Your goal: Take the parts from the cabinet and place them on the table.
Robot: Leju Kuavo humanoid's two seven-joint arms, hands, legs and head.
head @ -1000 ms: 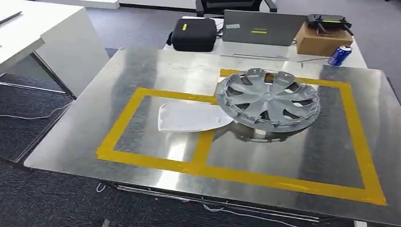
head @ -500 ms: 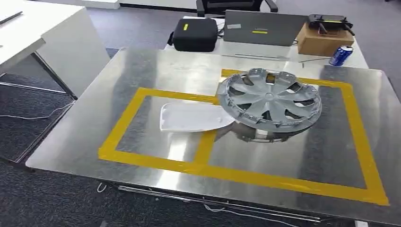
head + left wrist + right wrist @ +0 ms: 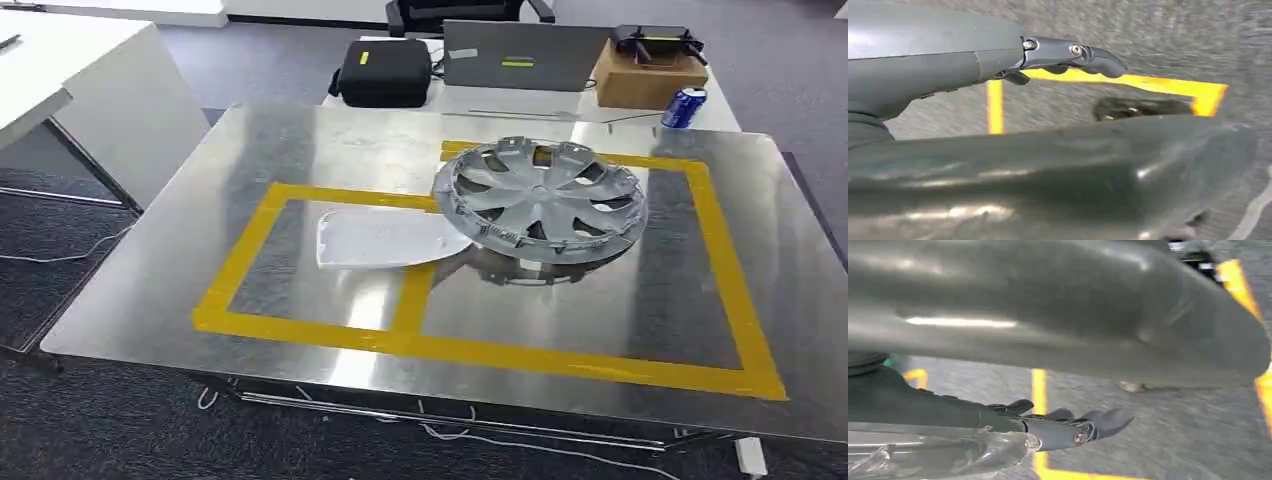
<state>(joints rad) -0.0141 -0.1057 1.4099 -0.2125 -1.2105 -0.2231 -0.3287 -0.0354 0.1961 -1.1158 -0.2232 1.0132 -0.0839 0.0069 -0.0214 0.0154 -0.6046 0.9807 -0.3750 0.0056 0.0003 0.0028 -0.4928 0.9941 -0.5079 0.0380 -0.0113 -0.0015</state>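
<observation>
A silver hubcap [image 3: 540, 200] lies tilted on the steel table [image 3: 150, 290], inside the right box of yellow tape. Its left rim rests over a flat white part [image 3: 385, 238] in the left box. In the left wrist view my left hand [image 3: 1068, 55] hangs over grey carpet with its fingers stretched out and nothing in them. My right hand [image 3: 1068, 427] hangs the same way, fingers straight and apart from the thumb. A clear glossy piece [image 3: 948, 452] runs along its lower edge; I cannot tell what it is.
Behind the table stands a desk with a black case [image 3: 383, 72], a grey laptop [image 3: 515, 55], a cardboard box [image 3: 645, 80] and a blue can [image 3: 684, 107]. A white desk [image 3: 90, 90] stands at the left. Cables [image 3: 450, 435] trail under the table's front edge.
The whole head picture has shifted left and slightly up, so the camera moved. The hubcap and white part keep their places on the table.
</observation>
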